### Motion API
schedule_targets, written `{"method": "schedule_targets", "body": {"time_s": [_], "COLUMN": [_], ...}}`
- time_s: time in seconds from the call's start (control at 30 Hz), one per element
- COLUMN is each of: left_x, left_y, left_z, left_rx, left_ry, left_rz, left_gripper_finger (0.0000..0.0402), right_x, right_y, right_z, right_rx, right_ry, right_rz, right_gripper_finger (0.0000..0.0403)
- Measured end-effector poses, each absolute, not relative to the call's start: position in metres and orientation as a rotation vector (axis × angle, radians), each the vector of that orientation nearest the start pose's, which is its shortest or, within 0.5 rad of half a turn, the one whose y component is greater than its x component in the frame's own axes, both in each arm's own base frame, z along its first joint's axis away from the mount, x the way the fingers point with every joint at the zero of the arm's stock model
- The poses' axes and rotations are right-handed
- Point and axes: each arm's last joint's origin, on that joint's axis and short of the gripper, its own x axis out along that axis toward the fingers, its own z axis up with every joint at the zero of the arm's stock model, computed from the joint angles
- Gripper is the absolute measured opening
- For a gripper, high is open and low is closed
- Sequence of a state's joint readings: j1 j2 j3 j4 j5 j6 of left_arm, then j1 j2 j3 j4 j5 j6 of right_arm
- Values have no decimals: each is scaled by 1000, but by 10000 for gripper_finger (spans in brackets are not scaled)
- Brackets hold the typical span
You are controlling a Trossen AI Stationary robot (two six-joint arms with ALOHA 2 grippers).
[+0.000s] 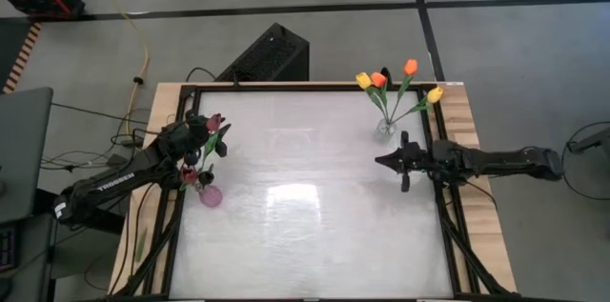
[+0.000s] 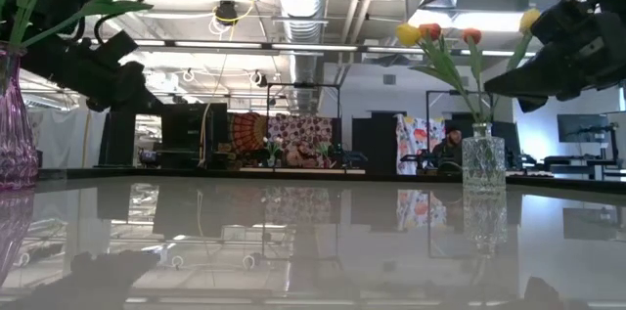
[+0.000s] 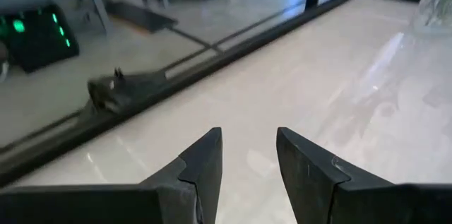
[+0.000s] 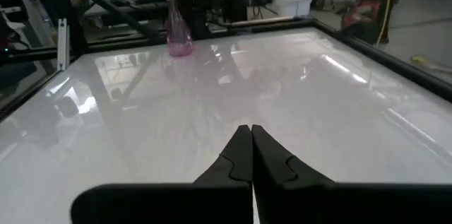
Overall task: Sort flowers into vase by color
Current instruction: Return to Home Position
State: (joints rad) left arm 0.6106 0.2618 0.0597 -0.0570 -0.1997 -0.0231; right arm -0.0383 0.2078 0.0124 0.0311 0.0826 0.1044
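A pink glass vase (image 1: 211, 194) stands near the table's left edge with dark maroon tulips (image 1: 214, 123) in it. It also shows in the low view (image 2: 14, 124) and the right wrist view (image 4: 178, 37). A clear glass vase (image 1: 385, 129) near the far right corner holds orange and yellow tulips (image 1: 379, 80); the low view shows them too (image 2: 430, 32). My left gripper (image 1: 214, 140) hovers open among the maroon flowers above the pink vase, empty in its wrist view (image 3: 247, 157). My right gripper (image 1: 379, 161) is shut and empty (image 4: 251, 139), just near of the clear vase.
The white tabletop has a dark raised frame (image 1: 315, 86) around it. A black box (image 1: 272, 52) sits on the floor beyond the far edge. Between the two vases the middle of the table (image 1: 305, 197) is bare. A person (image 2: 452, 149) shows in the room far behind the table.
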Motion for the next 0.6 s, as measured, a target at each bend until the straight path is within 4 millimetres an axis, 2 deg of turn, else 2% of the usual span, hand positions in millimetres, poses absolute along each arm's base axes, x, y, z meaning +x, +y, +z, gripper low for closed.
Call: {"method": "schedule_targets", "body": {"time_s": [0.2,0.6], "left_x": [86,85], "left_y": [67,67], "left_z": [153,153], "left_rx": [-185,-172], "left_ry": [266,279], "left_rz": [813,817], "left_gripper_finger": [125,125], "right_x": [107,108], "right_y": [-10,-10], "right_z": [155,156], "right_rx": [78,78], "right_ry": [145,144], "right_rz": [-150,-156], "right_gripper_finger": [43,55]}}
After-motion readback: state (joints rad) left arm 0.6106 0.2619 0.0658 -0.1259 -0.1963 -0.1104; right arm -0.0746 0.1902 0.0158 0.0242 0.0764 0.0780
